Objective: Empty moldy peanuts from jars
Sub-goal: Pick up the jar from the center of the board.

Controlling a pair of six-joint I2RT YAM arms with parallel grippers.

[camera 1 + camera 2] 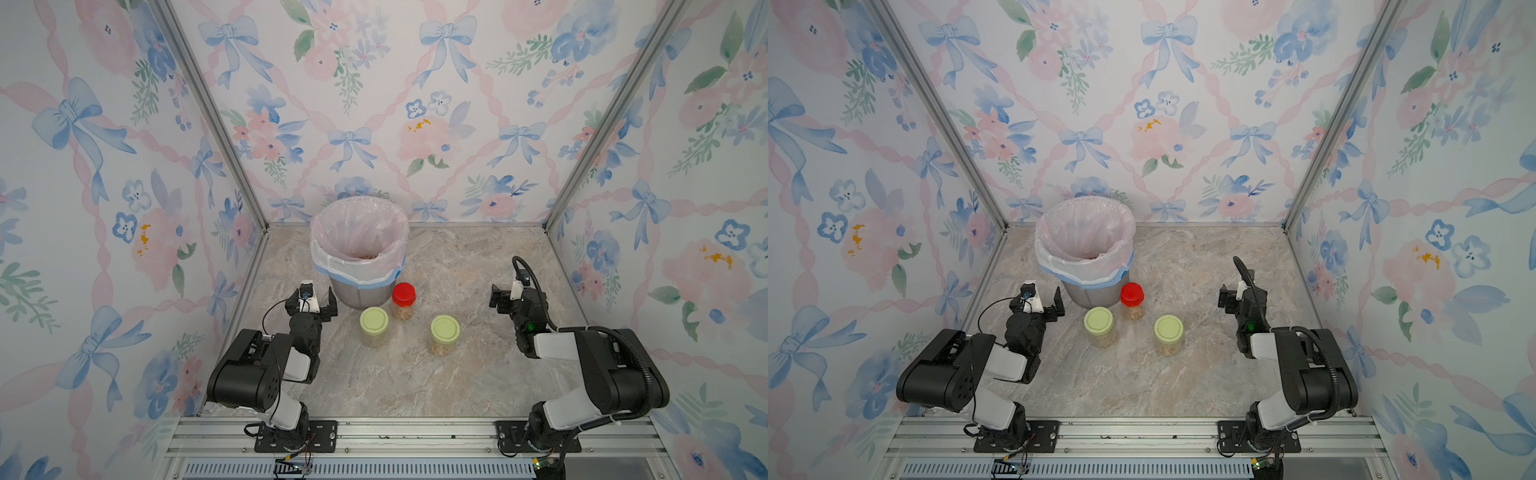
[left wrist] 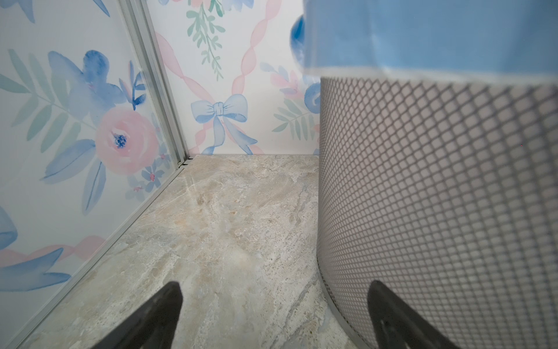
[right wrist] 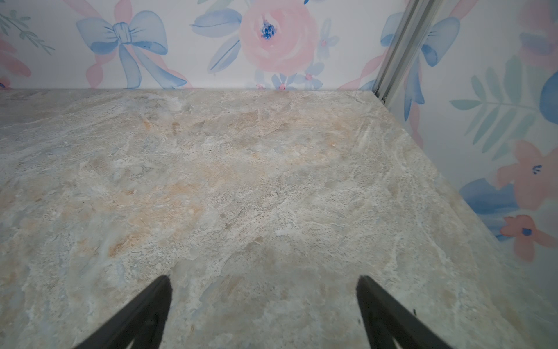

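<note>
Three clear jars stand capped on the marble table in both top views: one with a red lid (image 1: 403, 294) and two with pale green lids (image 1: 374, 321) (image 1: 445, 329). Tan moldy peanuts (image 1: 402, 312) show through the red-lidded jar's wall. My left gripper (image 1: 312, 296) hovers left of the jars, beside the bin. Its jaws stand open and empty in the left wrist view (image 2: 274, 284). My right gripper (image 1: 498, 297) is off to the right of the jars, also open with only bare table between its fingers (image 3: 264, 278).
A grey mesh bin (image 1: 357, 291) lined with a pink and blue bag stands behind the jars, close to my left gripper's right finger (image 2: 389, 314). Flowered walls enclose the table on three sides. An aluminium rail (image 1: 415, 432) runs along the front.
</note>
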